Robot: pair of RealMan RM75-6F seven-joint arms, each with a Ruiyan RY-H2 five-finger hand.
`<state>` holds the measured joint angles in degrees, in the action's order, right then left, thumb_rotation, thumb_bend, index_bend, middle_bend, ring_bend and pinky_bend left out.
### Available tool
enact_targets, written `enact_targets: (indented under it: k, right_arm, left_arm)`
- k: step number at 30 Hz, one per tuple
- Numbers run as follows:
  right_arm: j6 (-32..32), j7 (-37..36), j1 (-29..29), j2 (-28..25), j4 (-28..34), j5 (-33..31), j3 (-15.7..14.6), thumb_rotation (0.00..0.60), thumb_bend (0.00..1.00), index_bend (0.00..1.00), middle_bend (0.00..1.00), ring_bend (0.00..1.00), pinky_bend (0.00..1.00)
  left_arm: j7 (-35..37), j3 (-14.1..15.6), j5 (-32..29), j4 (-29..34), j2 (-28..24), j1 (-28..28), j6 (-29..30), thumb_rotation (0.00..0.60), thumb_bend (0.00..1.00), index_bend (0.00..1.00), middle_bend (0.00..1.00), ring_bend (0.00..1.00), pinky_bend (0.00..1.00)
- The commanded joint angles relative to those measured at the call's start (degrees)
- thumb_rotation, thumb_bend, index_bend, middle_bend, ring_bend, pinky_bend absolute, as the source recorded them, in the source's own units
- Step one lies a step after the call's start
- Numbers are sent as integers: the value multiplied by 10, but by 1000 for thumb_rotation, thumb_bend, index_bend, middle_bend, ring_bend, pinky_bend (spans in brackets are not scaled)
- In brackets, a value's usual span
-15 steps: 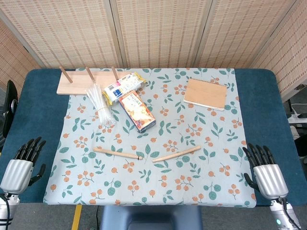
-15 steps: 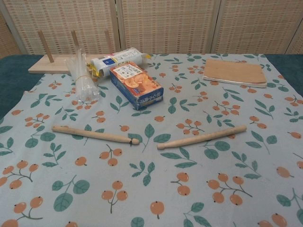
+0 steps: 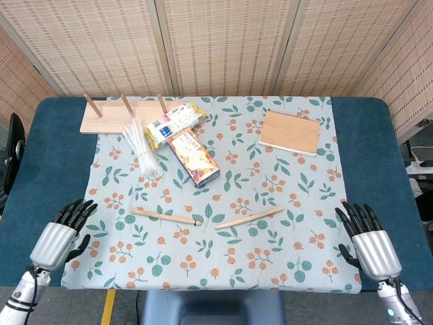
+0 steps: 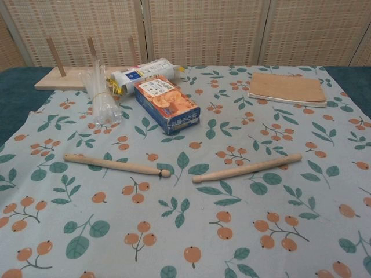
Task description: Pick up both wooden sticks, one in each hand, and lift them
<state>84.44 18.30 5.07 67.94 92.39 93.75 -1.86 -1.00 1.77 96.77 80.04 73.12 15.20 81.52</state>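
Two wooden sticks lie on the floral cloth near the table's front. The left stick [image 3: 166, 217] [image 4: 116, 165] and the right stick [image 3: 249, 217] [image 4: 247, 168] almost meet at their inner ends. My left hand [image 3: 62, 234] hovers at the cloth's front left corner, fingers spread, holding nothing, well left of the left stick. At the front right edge my right hand [image 3: 366, 240] is likewise open and empty, far right of the right stick. Neither hand appears in the chest view.
Behind the sticks lie an orange snack box [image 3: 193, 156], a yellow-white packet [image 3: 173, 122], a bundle of clear plastic straws [image 3: 141, 150] and a wooden peg board [image 3: 111, 118]. A brown notebook [image 3: 289, 133] sits at the back right.
My left hand has moved right toward the cloth's corner. The right hand has edged slightly left and forward. Both sticks lie where they were.
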Motion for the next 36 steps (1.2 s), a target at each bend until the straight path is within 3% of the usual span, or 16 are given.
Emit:
enact_targets:
  k: [1, 10, 25, 32, 36]
  right_arm:
    - [-10, 6, 8, 3, 2, -1, 5, 519, 304, 0, 0, 0, 0]
    - [-62, 33, 47, -7, 31, -17, 27, 522, 304, 0, 0, 0, 0]
    - [-82, 53, 61, -18, 53, -22, 27, 521, 304, 0, 0, 0, 0]
    - [-82, 48, 59, -23, 51, -23, 21, 520, 303, 0, 0, 0, 0]
    - [-85, 36, 59, -30, 55, -23, 16, 520, 303, 0, 0, 0, 0]
  left_arm:
    - [-53, -22, -10, -1, 30, 49, -66, 600, 505, 2, 133, 16, 144]
    - [-177, -53, -51, -55, 119, 107, -149, 600, 504, 182, 296, 106, 144]
    - [-189, -37, -56, -140, 215, 130, -163, 600, 478, 113, 336, 160, 168]
    - [-207, -38, -57, -181, 242, 142, -165, 600, 425, 158, 364, 179, 184]
    - [-239, -33, -47, -209, 254, 147, -155, 600, 424, 247, 365, 183, 185]
